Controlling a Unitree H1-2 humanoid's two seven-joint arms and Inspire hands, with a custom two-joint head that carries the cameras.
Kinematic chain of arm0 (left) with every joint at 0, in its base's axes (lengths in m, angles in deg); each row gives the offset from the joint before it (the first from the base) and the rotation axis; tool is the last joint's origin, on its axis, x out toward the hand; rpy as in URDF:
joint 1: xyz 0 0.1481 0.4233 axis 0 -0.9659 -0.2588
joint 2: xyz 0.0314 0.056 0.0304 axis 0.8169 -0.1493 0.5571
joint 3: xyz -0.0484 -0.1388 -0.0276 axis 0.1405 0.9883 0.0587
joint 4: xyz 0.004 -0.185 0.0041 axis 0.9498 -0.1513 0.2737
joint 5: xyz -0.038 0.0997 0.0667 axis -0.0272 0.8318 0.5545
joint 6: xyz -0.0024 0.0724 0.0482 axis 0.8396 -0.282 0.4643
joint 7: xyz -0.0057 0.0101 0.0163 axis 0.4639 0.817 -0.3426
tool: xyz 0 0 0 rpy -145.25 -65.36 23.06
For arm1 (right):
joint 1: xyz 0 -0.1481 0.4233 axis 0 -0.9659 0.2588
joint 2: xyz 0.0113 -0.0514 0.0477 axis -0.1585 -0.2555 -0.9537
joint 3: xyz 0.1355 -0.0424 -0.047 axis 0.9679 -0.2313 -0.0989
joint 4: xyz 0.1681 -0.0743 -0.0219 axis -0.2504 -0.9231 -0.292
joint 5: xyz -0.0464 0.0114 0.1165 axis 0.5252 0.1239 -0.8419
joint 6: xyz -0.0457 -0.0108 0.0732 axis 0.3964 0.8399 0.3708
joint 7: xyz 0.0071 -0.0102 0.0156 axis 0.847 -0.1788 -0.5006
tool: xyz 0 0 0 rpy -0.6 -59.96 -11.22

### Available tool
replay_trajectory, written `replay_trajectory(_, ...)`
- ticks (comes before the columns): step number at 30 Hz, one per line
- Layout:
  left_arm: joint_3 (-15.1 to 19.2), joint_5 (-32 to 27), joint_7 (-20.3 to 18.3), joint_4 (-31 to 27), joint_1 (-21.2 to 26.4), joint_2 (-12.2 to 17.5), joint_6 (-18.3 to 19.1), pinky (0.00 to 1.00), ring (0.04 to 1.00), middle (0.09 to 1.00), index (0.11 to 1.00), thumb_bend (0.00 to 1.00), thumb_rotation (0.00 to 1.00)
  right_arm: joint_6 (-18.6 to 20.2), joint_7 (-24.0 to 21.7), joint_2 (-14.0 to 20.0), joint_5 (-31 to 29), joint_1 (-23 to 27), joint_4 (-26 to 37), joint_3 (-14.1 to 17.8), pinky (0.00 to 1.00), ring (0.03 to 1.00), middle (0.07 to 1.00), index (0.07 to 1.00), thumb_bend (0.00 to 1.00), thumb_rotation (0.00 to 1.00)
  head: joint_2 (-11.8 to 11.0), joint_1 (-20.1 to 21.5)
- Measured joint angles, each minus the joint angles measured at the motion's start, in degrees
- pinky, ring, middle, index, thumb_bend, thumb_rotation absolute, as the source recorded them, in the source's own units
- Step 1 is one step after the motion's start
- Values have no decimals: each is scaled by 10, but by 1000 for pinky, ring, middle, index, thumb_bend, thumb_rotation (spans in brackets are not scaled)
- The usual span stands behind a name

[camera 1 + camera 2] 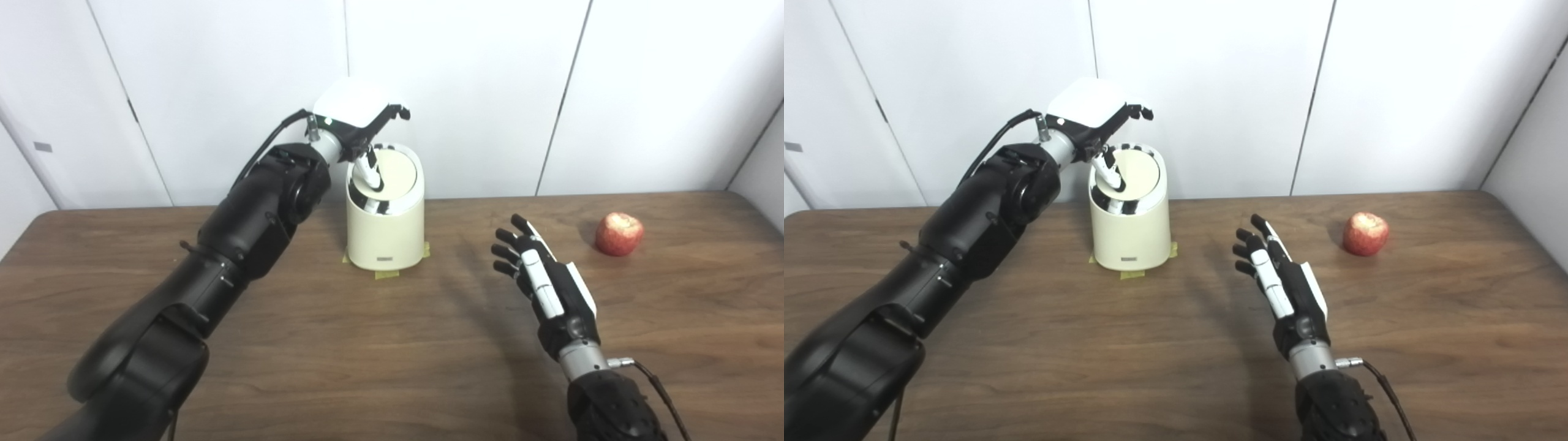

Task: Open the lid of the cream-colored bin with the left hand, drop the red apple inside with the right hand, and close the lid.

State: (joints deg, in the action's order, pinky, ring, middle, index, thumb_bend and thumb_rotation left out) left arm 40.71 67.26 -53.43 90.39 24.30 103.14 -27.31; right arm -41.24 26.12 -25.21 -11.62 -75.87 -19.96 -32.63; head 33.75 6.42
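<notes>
The cream-colored bin [386, 236] stands upright at the back middle of the table, on bits of yellow tape. Its round lid [399, 173] sits in a shiny ring and slopes toward me. My left hand [358, 116] hovers over the bin's top, fingers spread and reaching past the far rim, while its thumb [369, 173] points down onto the lid's near-left part. The red apple [619, 233] lies on the table at the right. My right hand [542, 275] is open and flat, held raised between bin and apple, empty.
The wooden table [343, 343] ends at white wall panels just behind the bin. My left arm [245, 233] crosses the table's left half. Yellow tape [387, 274] marks the bin's spot.
</notes>
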Motion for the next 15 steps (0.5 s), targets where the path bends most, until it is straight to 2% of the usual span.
replay_trajectory(15, -4, -1, -3, -3, 0, 3, 0, 769, 811, 808, 817, 952, 21, 2, 0, -1, 0, 0, 10, 1, 808, 840, 870, 946, 582, 848, 2, -2)
